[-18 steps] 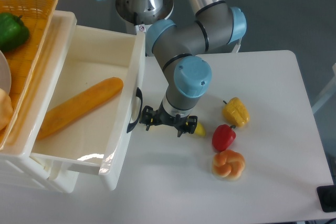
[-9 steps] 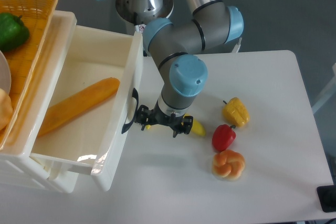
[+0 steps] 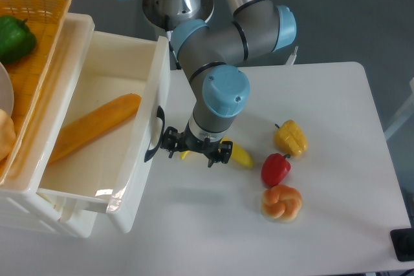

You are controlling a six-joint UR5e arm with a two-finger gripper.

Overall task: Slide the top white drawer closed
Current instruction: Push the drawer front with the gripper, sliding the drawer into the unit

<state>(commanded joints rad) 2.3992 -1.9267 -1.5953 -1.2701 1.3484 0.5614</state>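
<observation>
The top white drawer [image 3: 137, 159] stands pulled out from the cabinet at the left, and a long orange vegetable [image 3: 90, 127] lies inside it. Its curved black handle [image 3: 153, 135] faces right. My gripper [image 3: 196, 148] hangs low over the table right beside the drawer front, open, with its left finger [image 3: 169, 142] against the handle. Nothing is held between the fingers.
A woven orange basket [image 3: 39, 37] with a green pepper [image 3: 14, 38] sits on the cabinet's top left. On the table right of the gripper lie a yellow piece [image 3: 239, 156], a yellow pepper [image 3: 290, 138], a red pepper [image 3: 275, 169] and a bun [image 3: 281, 201]. A black object [image 3: 402, 245] sits at the bottom right corner.
The gripper has moved left, and the drawer front has slid left with it, further into the cabinet. The items on the table have stayed put.
</observation>
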